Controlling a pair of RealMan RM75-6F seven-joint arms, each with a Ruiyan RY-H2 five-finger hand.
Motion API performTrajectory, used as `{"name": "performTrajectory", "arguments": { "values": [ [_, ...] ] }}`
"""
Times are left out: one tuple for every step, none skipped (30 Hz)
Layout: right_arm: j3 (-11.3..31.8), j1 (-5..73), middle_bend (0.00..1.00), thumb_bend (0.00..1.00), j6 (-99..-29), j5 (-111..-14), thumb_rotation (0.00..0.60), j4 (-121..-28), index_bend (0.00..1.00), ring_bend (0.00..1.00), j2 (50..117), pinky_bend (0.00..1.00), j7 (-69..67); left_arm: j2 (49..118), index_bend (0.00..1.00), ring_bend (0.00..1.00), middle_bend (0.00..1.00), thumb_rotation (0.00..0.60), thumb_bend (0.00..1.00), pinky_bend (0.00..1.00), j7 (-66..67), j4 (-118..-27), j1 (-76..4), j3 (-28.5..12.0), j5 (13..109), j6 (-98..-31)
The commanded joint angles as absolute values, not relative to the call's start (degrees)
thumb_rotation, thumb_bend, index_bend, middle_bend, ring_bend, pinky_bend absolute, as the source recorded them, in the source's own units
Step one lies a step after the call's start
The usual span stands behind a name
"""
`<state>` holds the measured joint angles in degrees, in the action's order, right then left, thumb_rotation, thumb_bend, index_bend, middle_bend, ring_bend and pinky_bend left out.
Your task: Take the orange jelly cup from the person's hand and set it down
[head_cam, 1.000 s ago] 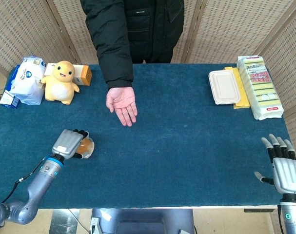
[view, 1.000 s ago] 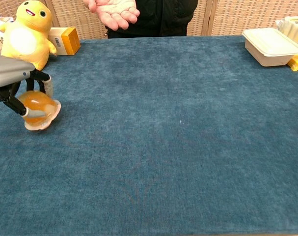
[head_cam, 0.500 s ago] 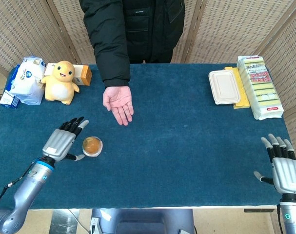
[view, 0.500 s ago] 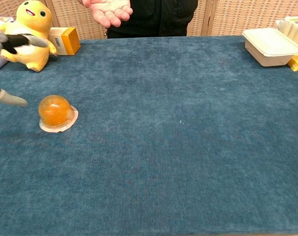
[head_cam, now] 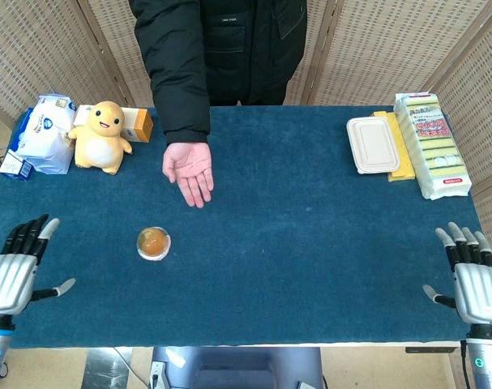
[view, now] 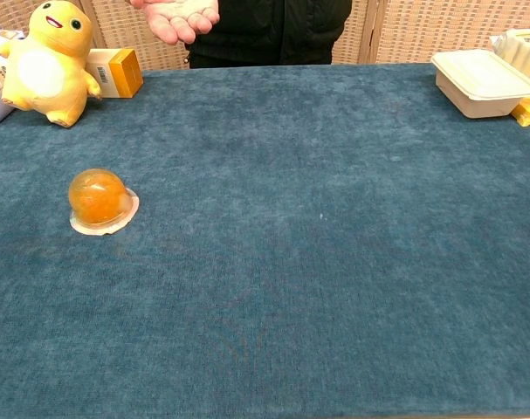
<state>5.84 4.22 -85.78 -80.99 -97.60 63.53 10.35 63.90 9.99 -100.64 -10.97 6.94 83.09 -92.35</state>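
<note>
The orange jelly cup [head_cam: 153, 242] [view: 99, 199] stands dome up on the blue table [head_cam: 310, 243], left of centre, with nothing touching it. The person's hand [head_cam: 188, 168] [view: 175, 17] hovers palm up and empty beyond it. My left hand [head_cam: 14, 267] is at the table's front left corner, well left of the cup, fingers spread and holding nothing. My right hand [head_cam: 473, 279] is at the front right corner, fingers apart and empty. Neither of my hands shows in the chest view.
A yellow plush toy [head_cam: 102, 135] [view: 44, 59], an orange box [head_cam: 139, 124] [view: 116, 72] and a white packet [head_cam: 44, 132] sit at the back left. A white lidded container [head_cam: 373, 144] [view: 483, 81] and a sponge pack [head_cam: 429, 143] lie at the back right.
My left hand let go of the jelly cup, opened and drew back left to the table's front corner. The cup stays on the table. The person's hand shifted slightly left.
</note>
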Motion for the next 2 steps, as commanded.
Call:
{"name": "performTrajectory", "arguments": {
  "values": [
    [6.28, 3.92, 0.03, 0.15, -86.56, -80.56, 0.600, -97.29, 0.11, 0.00, 63.54, 0.00, 10.97, 65.12, 0.00, 0.00, 0.00, 0.600, 0.02, 0.04, 7.28, -97.69, -7.74, 7.81, 85.36, -95.55],
    [6.45, 3.86, 0.03, 0.15, -86.77, -80.52, 0.600, -97.45, 0.11, 0.00, 63.44, 0.00, 10.65, 65.34, 0.00, 0.00, 0.00, 0.600, 0.02, 0.04, 6.44, -96.84, -7.19, 7.73, 86.02, -96.04]
  ]
}}
